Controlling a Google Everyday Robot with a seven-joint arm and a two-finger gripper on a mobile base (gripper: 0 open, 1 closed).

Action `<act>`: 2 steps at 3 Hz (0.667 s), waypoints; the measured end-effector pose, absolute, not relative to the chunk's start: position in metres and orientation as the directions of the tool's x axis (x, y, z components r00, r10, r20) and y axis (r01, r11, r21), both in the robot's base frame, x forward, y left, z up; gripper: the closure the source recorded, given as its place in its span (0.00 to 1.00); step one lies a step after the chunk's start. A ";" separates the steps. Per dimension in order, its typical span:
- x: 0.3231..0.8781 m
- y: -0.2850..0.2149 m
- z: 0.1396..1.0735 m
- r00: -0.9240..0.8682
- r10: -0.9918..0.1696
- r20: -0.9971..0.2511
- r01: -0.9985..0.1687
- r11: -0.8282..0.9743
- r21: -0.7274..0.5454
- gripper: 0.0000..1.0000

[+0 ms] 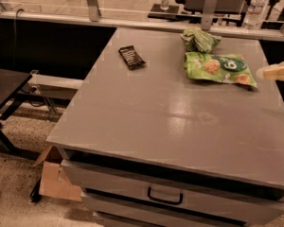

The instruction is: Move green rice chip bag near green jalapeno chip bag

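The green rice chip bag (219,67) lies flat on the grey table (170,112) at the back right, light green with a dark oval logo and pictures of round tan chips. The green jalapeno chip bag (200,39), small and wrinkly, sits just behind it, close to its back left corner. My gripper (276,72) shows only as a pale tip at the right edge of the view, just right of the rice chip bag and apart from it.
A small black bar wrapper (132,57) lies at the back left of the table. Drawers with a handle (164,196) are below the front edge. A cardboard box (54,176) stands on the floor at left. Water bottles (255,3) stand behind the table.
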State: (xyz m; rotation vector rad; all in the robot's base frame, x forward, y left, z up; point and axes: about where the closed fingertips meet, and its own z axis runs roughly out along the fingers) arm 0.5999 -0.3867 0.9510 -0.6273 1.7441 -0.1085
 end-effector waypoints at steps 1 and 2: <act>0.581 -0.406 0.984 -0.128 -0.490 -0.862 -0.295 0.849 -0.438 0.00; 0.580 -0.406 0.986 -0.127 -0.492 -0.861 -0.293 0.848 -0.441 0.00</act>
